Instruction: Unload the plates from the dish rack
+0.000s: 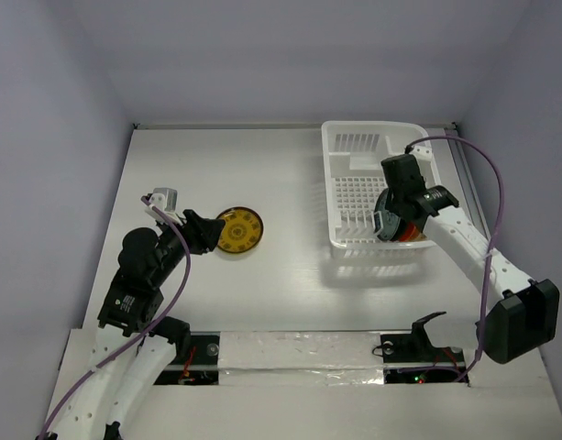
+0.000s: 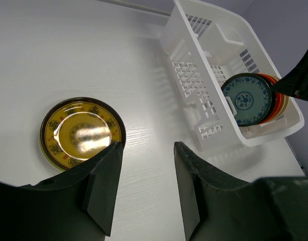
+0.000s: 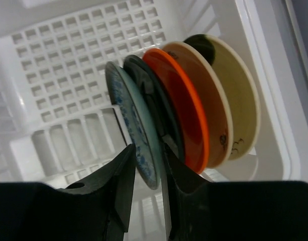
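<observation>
The white dish rack (image 1: 328,183) stands at the far right. Several plates stand on edge in its near end: a blue-patterned one (image 3: 131,120), a dark one (image 3: 143,75), an orange-red one (image 3: 179,100), a tan one (image 3: 209,100) and a cream one (image 3: 239,95). My right gripper (image 3: 148,150) reaches down into the rack (image 1: 388,225), its fingers closed on either side of the blue-patterned plate's rim. A yellow, dark-rimmed plate (image 1: 236,229) lies flat on the table. My left gripper (image 2: 146,145) is open and empty just to the left of that plate (image 2: 81,133).
The rack's far half (image 2: 214,30) holds only a small raised compartment. Purple walls close in the white table on the left, back and right. A taped strip runs along the near edge (image 1: 299,353).
</observation>
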### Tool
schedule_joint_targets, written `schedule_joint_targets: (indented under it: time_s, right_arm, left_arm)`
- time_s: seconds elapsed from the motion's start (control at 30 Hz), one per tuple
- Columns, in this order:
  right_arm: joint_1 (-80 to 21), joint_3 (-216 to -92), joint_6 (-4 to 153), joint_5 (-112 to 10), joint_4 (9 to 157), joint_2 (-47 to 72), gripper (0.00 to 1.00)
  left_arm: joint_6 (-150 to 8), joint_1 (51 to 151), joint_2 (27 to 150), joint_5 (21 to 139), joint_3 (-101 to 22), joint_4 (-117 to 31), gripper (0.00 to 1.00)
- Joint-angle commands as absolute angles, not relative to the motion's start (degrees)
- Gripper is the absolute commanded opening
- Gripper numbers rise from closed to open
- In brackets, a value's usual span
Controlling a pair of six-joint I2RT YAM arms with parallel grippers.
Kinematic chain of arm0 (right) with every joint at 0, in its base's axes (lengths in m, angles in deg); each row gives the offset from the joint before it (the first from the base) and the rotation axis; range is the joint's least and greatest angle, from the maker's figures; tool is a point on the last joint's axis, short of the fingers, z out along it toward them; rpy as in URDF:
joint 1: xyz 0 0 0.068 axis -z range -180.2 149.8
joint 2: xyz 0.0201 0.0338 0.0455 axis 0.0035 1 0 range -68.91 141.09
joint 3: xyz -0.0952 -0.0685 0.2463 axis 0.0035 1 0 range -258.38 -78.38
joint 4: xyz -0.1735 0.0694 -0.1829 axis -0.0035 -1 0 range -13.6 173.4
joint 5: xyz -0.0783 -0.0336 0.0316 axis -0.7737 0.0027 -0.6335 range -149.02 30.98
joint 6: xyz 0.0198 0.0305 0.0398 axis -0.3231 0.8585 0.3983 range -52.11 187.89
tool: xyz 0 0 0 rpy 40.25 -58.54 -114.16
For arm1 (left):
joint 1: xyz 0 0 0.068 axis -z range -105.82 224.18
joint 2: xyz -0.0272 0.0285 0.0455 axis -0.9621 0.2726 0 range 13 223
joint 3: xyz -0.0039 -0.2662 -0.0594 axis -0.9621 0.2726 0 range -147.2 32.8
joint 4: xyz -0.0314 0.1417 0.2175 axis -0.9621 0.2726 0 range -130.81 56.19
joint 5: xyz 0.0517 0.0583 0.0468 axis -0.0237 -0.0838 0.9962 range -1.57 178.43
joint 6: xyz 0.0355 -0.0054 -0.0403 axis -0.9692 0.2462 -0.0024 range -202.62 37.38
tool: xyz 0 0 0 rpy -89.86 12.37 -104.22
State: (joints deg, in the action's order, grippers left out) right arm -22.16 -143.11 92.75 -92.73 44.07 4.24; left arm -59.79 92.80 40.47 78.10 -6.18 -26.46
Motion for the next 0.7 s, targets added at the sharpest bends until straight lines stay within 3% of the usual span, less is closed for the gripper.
schedule_joint_targets:
  time_s: [0.0, 0.37, 0.53, 0.67]
  right_arm:
    - [-20.8, -143.2, 90.4, -95.0, 43.2, 4.1, 0.32]
    - [-20.2, -144.6, 89.2, -94.4, 42.8, 9.7, 0.28]
    - [-20.2, -148.1, 88.5, -97.5, 38.4, 11.9, 0.14]
    - [-20.2, -150.1, 86.7, -98.9, 35.5, 11.9, 0.08]
  left_arm:
    - [-60.0, 92.5, 40.2, 77.5, -6.7, -29.7, 0.42]
    - [-60.1, 92.5, 40.2, 77.4, -6.8, -29.6, 0.42]
    - [-60.1, 92.5, 39.9, 77.5, -6.8, -29.7, 0.42]
    - [-60.1, 92.5, 39.5, 77.4, -6.8, -29.7, 0.42]
